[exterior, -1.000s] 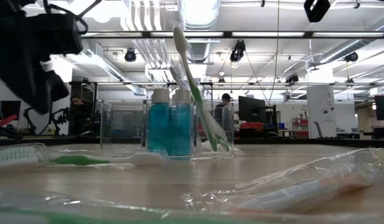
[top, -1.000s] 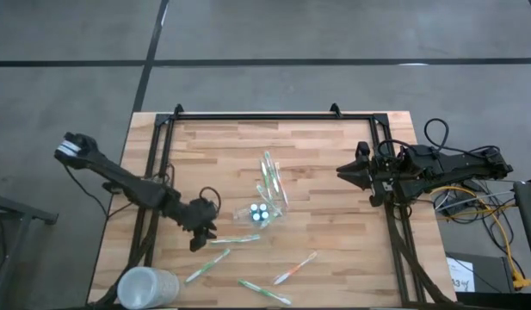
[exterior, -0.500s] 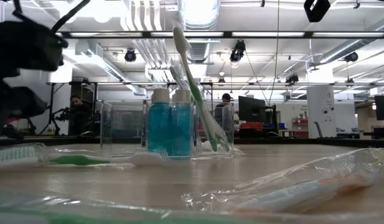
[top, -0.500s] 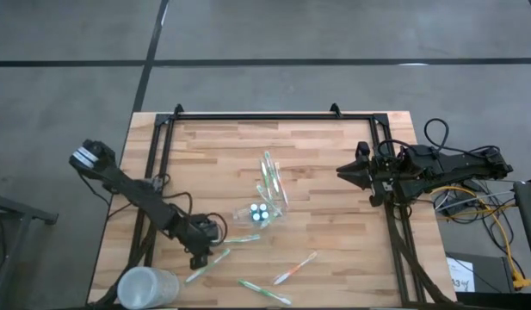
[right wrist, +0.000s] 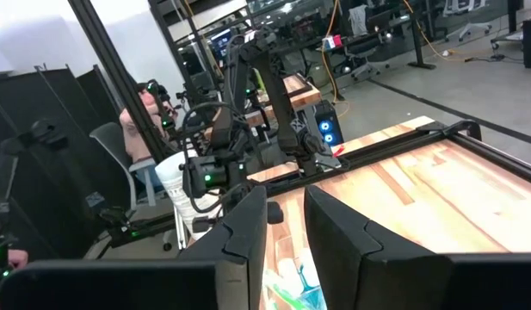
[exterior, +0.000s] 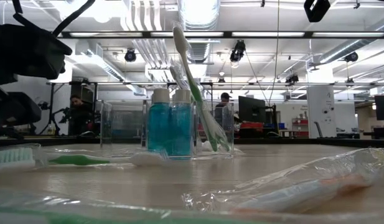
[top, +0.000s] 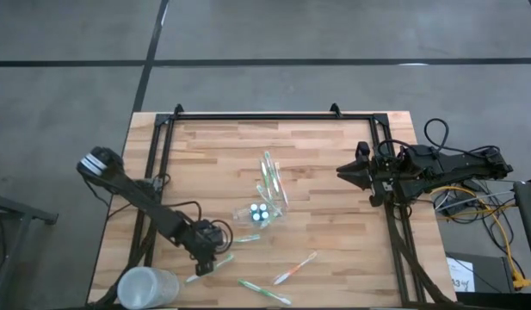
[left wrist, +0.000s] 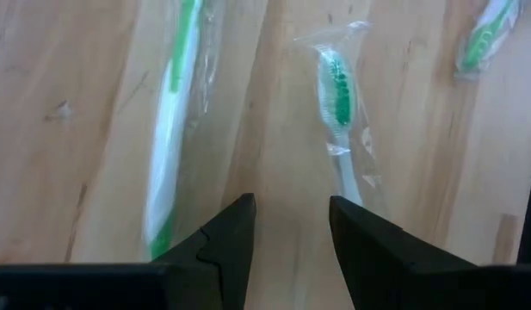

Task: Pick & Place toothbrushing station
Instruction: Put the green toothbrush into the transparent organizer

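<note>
Two toothbrushes (left wrist: 338, 112) flank left gripper (left wrist: 291, 228) — near table edge (top: 106, 258).

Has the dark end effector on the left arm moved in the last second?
Yes. In the high view the left end effector has slid toward the near table edge, farther from the clear plastic holder and closer to the frosted white cup.

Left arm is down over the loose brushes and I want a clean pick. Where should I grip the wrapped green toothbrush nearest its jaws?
Grip the wrapped green toothbrush on its slim white handle just below the head, coming straight down. It lies flat on the table, so set the left gripper with its open jaws across the handle, not along it; it probably needs shifting sideways first.
</note>
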Robot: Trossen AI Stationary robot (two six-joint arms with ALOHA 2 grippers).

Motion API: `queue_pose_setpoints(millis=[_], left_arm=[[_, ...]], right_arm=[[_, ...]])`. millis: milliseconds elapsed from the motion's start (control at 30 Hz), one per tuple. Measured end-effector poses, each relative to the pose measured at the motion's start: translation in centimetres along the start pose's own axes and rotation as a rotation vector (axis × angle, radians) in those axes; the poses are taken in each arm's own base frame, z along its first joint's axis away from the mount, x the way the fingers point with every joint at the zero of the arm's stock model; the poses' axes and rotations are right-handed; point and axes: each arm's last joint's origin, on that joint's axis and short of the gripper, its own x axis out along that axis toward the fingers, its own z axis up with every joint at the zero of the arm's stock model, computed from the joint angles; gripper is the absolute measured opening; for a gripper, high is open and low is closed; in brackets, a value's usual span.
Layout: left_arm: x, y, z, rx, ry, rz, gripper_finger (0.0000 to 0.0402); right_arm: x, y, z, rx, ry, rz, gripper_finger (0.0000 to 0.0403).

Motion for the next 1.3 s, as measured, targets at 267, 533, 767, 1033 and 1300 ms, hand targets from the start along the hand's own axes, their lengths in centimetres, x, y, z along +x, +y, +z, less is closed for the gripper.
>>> queue_pose_setpoints(millis=[267, 533, 767, 1033, 1300], left_arm=[[0.5, -0.7, 0.5, -0.01, 0.0, -0.005, 0.0156], [0.9, -1.0, 0.7, -0.01, -0.001, -0.006, 0.0156], [-0.8, -1.6, 1.2, 0.017, -0.051, -0.052, 0.0156], [-2.0, -2.3, 1.5, -0.047, -0.127, -0.094, 0.0191], [-1.2, -2.8, 1.0, -0.024, -0.116, -0.109, 0.0226]], right_arm=[[0.0, 0.0, 0.0, 0.0, 0.0, 0.0, 0.0068], [0.0, 0.0, 0.0, 0.0, 0.0, 0.0, 0.0078], [0.0, 0.0, 0.0, 0.0, 0.0, 0.0, 0.0082], [0.0, 0.0, 0.0, 0.0, 0.0, 0.0, 0.007], [0.0, 0.0, 0.0, 0.0, 0.0, 0.0, 0.0074]])
